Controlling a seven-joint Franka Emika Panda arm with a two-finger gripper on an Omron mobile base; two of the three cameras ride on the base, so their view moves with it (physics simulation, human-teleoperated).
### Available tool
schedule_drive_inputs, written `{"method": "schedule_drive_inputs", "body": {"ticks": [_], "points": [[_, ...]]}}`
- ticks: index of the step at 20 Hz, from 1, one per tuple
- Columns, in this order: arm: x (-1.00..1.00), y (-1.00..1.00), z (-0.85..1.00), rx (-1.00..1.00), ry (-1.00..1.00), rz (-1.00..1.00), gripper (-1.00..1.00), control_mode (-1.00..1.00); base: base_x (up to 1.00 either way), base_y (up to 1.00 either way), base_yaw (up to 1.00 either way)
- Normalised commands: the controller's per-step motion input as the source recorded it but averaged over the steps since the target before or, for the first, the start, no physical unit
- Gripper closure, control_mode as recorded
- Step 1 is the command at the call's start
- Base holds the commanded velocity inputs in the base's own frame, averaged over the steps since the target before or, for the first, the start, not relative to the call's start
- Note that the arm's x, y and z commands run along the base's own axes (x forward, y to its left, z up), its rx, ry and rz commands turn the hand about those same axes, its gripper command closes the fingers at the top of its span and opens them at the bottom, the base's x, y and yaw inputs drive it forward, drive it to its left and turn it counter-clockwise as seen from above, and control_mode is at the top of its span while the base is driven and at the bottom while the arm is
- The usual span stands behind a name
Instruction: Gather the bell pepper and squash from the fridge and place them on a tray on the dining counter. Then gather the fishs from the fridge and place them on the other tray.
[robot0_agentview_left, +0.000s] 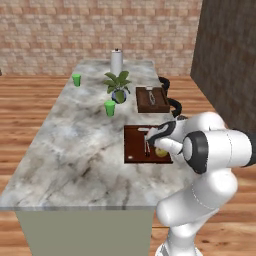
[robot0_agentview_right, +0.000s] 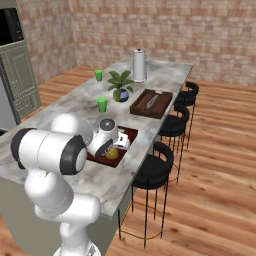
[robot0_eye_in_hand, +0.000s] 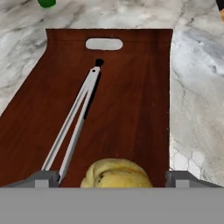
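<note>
**Fingers spread either side of the squash, over the near tray**

Fingertips (robot0_eye_in_hand: 46, 178) sit wide apart at the bottom of the hand view, with the squash (robot0_eye_in_hand: 116, 173) between them; I see a gap on each side, so I read the gripper (robot0_eye_in_hand: 113, 180) as released, not clamped. Whether the squash rests on the wood or hangs just above it, I cannot tell

- Squash: yellow, lumpy, directly between the fingers, over the near end of the dark wooden tray (robot0_eye_in_hand: 131, 87)
- Ahead of the fingers, slightly left: metal tongs (robot0_eye_in_hand: 74, 122) lying lengthwise on the tray, pointing to its handle slot
- Further ahead, beyond the tray: green cup (robot0_agentview_left: 109, 108), potted plant (robot0_agentview_left: 118, 86), second tray (robot0_agentview_left: 152, 99), all on the dining counter (robot0_agentview_left: 75, 150)
- Bell pepper: I cannot pick it out on either tray from these views

Step in hand, my judgement: setting the squash down on the tray

Next move calls for a straight lift clear of the squash without nudging it, since a round thing may roll toward the tongs or the tray edge. Then back to the fridge for whatever is left
</note>
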Motion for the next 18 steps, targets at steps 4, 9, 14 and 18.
{"method": "schedule_drive_inputs", "body": {"ticks": [4,9,14,18], "points": [[0.07,0.0,0.04,0.0,0.03,0.0,-1.0,-1.0,0.0,0.0,0.0],[-0.02,0.0,0.35,-0.01,-0.01,0.0,-1.0,-1.0,0.0,0.0,0.0],[-0.4,0.0,1.0,-0.07,-0.17,0.0,-1.0,-1.0,0.0,0.0,0.0],[-0.53,-0.03,0.97,-0.07,-0.02,0.0,-1.0,-1.0,0.0,0.0,0.0]]}}
